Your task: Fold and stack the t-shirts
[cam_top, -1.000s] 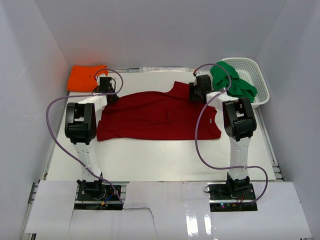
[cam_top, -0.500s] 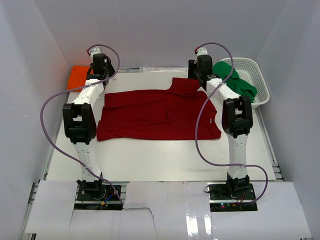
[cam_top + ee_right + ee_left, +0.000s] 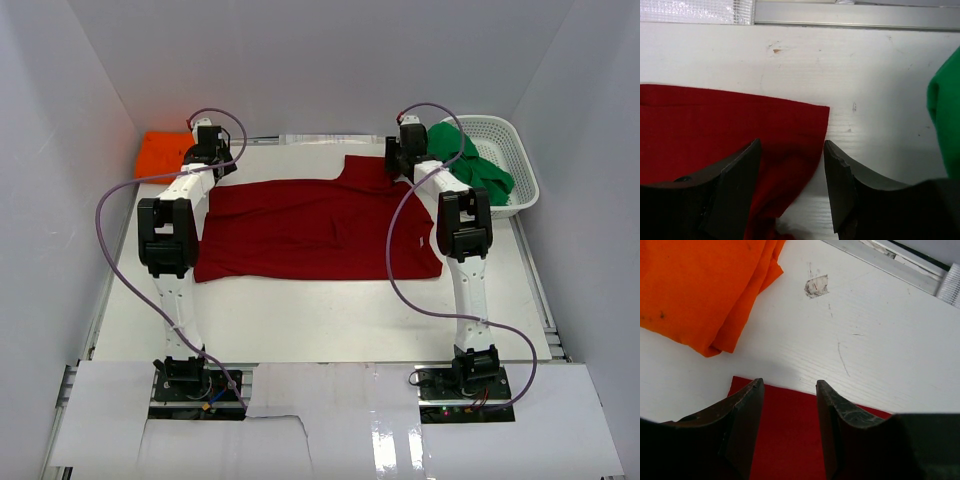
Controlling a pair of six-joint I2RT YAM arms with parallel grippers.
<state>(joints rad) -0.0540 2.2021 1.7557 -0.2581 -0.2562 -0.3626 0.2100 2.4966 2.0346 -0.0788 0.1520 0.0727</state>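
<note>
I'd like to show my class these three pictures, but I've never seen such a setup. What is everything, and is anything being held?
Two white robot arms are bolted to the near edge of a table. One picture looks down from above; the other two come from a camera on each wrist, so the dark prongs there are that arm's own hand. A dark red t-shirt lies spread flat. An orange t-shirt lies in the far left corner, and a green t-shirt is heaped in a white basket. The left hand and right hand hover open over the red shirt's far edge, holding nothing.
</note>
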